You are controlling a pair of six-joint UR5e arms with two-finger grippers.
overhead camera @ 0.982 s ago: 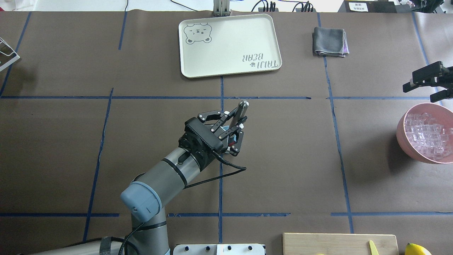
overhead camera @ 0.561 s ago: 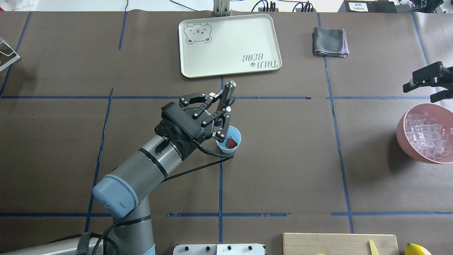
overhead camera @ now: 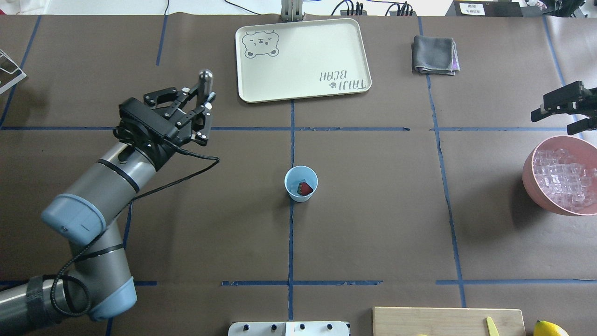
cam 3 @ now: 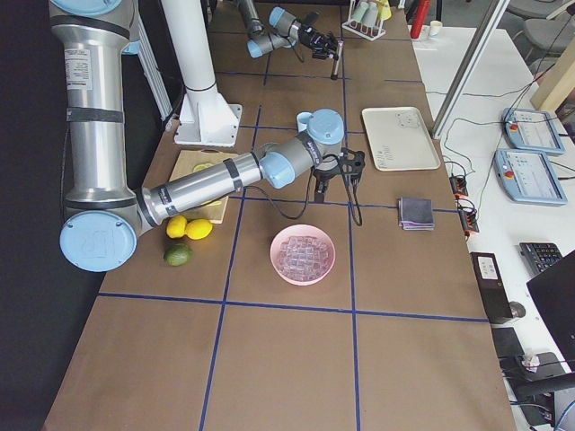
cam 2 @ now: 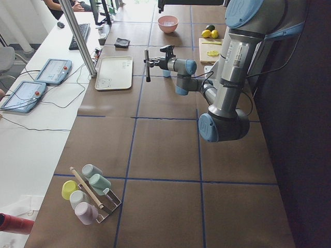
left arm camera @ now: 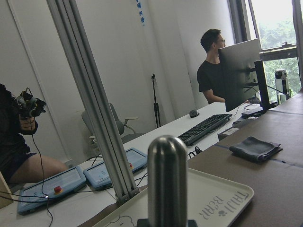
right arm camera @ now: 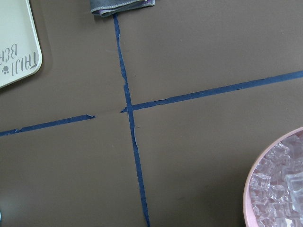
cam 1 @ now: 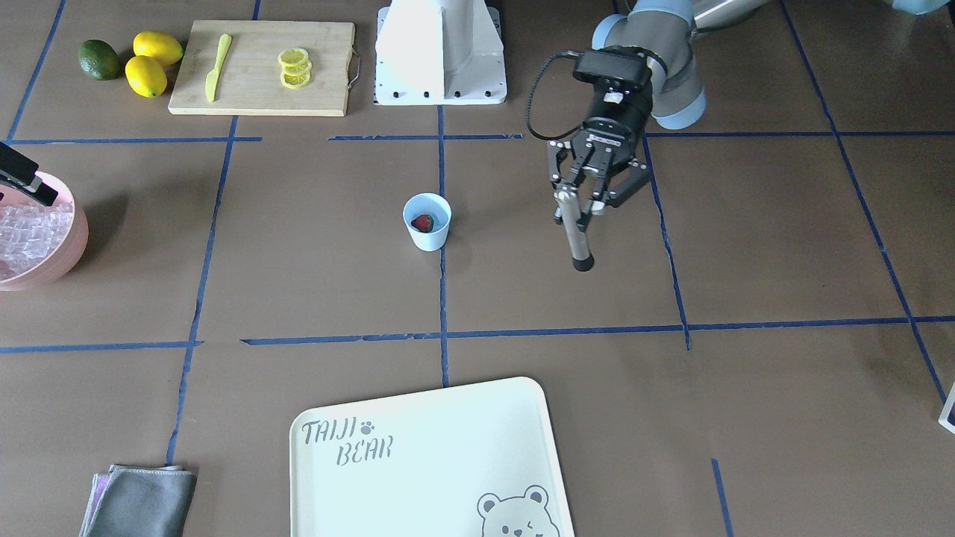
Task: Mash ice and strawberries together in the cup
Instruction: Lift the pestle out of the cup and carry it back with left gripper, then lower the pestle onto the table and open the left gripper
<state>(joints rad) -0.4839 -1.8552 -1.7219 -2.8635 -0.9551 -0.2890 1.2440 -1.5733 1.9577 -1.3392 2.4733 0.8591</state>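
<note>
The pale blue cup [overhead camera: 301, 183] stands mid-table, also in the front view [cam 1: 427, 221]. One red strawberry [overhead camera: 305, 188] lies inside it; I cannot make out any ice in the cup. The ice [overhead camera: 562, 179] fills the pink bowl [overhead camera: 531, 179] at the right edge. My left gripper [overhead camera: 204, 101] is shut on a steel muddler [overhead camera: 204, 84] and holds it in the air, far to the left of the cup. The muddler stands upright in the left wrist view [left arm camera: 166, 179]. My right gripper [overhead camera: 551, 122] hangs open and empty just behind the pink bowl.
A cream bear tray [overhead camera: 303, 60] and a folded grey cloth [overhead camera: 435, 54] lie at the far side. A cutting board [cam 1: 261, 67] with lemon slices and a yellow knife, two lemons and a green fruit sit near the robot base. A cup rack [cam 2: 88, 191] stands at the left end.
My left arm lifted the muddler away from the cup and swung it far to the left. The cup and strawberry now show uncovered. The right arm has not moved.
</note>
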